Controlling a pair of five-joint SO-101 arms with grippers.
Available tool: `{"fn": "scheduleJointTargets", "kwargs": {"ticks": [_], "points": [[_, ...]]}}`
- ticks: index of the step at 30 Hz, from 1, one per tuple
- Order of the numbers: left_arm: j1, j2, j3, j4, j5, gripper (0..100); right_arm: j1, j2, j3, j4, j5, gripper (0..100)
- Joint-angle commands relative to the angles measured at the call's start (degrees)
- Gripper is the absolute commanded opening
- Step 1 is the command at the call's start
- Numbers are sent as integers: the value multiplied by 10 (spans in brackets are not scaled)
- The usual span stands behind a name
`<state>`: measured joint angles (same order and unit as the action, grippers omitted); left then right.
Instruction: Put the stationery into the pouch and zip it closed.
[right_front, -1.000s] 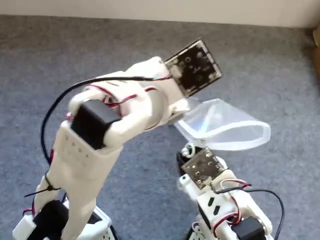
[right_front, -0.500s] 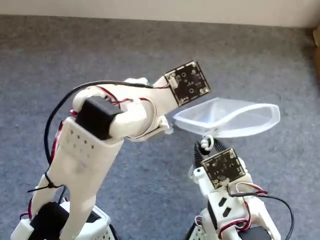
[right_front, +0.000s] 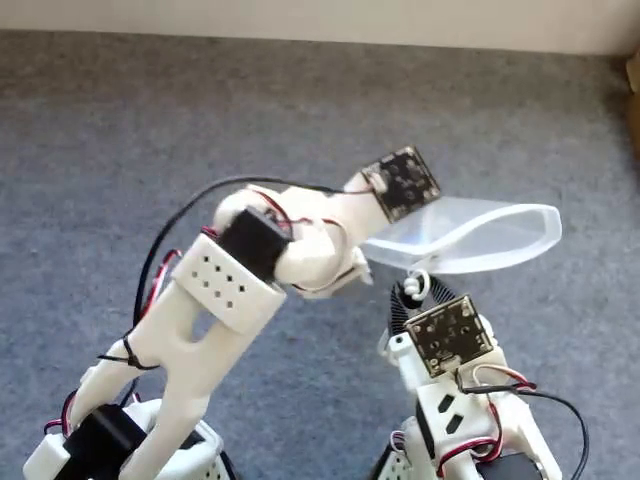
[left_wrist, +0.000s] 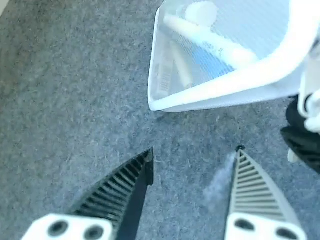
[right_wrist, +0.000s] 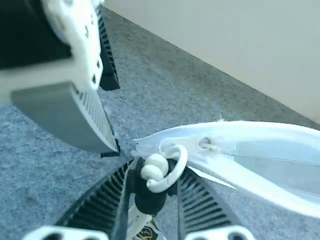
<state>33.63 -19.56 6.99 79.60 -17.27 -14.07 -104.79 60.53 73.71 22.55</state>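
Observation:
The translucent white pouch (right_front: 470, 236) is held up over the grey carpet with its mouth gaping. White pens (left_wrist: 206, 39) and other stationery show through its mesh side (left_wrist: 220, 60). My right gripper (right_wrist: 156, 174) is shut on the zipper pull's white bead and cord (right_wrist: 155, 169) at the pouch's near end (right_front: 416, 287). My left gripper (left_wrist: 195, 150) hangs open just off the pouch's closed corner, touching nothing. Its fingers (right_wrist: 85, 112) stand close beside the zipper end.
Grey carpet (right_front: 150, 130) spreads all around, with open room to the left and behind the pouch. A pale wall (right_front: 300, 15) bounds the far side. The left arm's body (right_front: 230, 290) arches over the middle.
The right gripper moved right with the zipper pull and the pouch shifted right with it, then held still. The left arm swung right and stretched lower toward the pouch.

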Motion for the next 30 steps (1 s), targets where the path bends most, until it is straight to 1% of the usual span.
{"fn": "scheduleJointTargets", "kwargs": {"ticks": [1,6,10,14,18,22,27,30], "points": [[23,-22,19,-42,13,246,11,0,-28,-20,1,5],[46,-22,34,-66,15,243,11,0,-27,-18,1,5],[47,-22,54,-117,64,245,11,0,-27,-17,1,5],[47,-22,74,-158,81,245,11,0,-27,-17,0,5],[47,-22,110,-221,113,245,11,0,-27,-17,-8,5],[47,-22,150,-280,113,245,11,0,-27,-19,-27,5],[48,-22,197,-367,114,242,11,0,-28,-22,-28,5],[54,-22,224,-406,113,242,11,0,-28,-22,-28,5]]}}
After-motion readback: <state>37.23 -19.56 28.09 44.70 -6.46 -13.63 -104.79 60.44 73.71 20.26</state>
